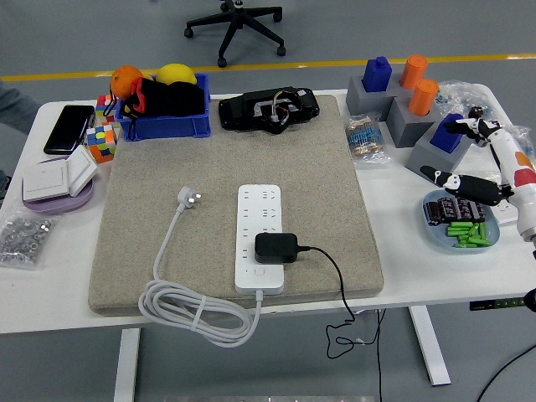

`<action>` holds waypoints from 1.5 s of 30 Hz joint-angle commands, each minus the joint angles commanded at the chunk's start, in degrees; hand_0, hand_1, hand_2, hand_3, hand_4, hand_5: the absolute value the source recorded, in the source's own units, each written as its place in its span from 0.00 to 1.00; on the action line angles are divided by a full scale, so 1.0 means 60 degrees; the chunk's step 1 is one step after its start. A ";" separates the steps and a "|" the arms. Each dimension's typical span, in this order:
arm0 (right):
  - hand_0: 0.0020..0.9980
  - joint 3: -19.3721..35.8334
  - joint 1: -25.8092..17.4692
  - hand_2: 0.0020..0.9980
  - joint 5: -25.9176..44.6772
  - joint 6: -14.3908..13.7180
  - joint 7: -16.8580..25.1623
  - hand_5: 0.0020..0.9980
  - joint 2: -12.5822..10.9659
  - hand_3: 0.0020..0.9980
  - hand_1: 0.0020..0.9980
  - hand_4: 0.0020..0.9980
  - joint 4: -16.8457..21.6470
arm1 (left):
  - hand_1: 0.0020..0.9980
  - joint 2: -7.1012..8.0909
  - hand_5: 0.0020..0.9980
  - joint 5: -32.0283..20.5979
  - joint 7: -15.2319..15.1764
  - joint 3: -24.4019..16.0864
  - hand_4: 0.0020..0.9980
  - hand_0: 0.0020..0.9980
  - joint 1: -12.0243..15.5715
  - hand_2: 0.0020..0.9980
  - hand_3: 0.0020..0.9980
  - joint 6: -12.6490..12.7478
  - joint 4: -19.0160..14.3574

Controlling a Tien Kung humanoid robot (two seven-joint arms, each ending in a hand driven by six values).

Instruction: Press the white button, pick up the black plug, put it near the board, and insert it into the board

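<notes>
Beige felt mat (209, 167) covers the middle of the white table (402, 276), and on it lies the white power strip (260, 239), its long axis running away from the near edge. The black plug (275, 247) sits seated in the strip toward its near end, just above the white button (260, 271), with its thin black cord (339, 293) trailing right and dropping over the table's front edge. The strip's own white cable (197, 311) is coiled at the mat's near left corner, and its three-pin plug (188, 198) lies loose on the mat left of the strip. The robot's right hand (476, 163) hovers at the far right of the table, well apart from the strip, above a blue dish (490, 243) of green batteries (466, 233); its fingers are spread loosely and hold nothing, the thumb reaching left over the dish. Grey blocks with blue and orange pegs (406, 96) stand behind the hand. Along the far edge rest a blue bin (163, 126) with fruit, a black case (268, 109), a Rubik's cube (100, 138) and a phone (69, 127).
</notes>
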 joint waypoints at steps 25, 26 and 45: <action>0.79 0.0956 -0.0342 0.70 0.0052 0.0021 -0.0042 0.45 0.0419 0.72 0.76 1.00 0.0172 | 0.50 -0.0045 0.27 -0.0018 -0.0031 -0.0019 0.56 0.47 -0.0124 0.50 0.57 -0.0013 0.0000; 0.79 0.0949 -0.0350 0.70 0.0060 0.0023 -0.0038 0.45 0.0424 0.72 0.76 1.00 0.0175 | 0.50 -0.0045 0.27 -0.0024 -0.0034 -0.0024 0.56 0.47 -0.0128 0.50 0.57 -0.0009 0.0000; 0.78 0.0904 -0.0451 0.70 0.0098 0.0137 -0.0005 0.45 0.0545 0.71 0.75 0.99 0.0165 | 0.50 -0.0082 0.27 -0.0066 -0.0049 -0.0022 0.57 0.47 -0.0187 0.50 0.57 0.0007 0.0000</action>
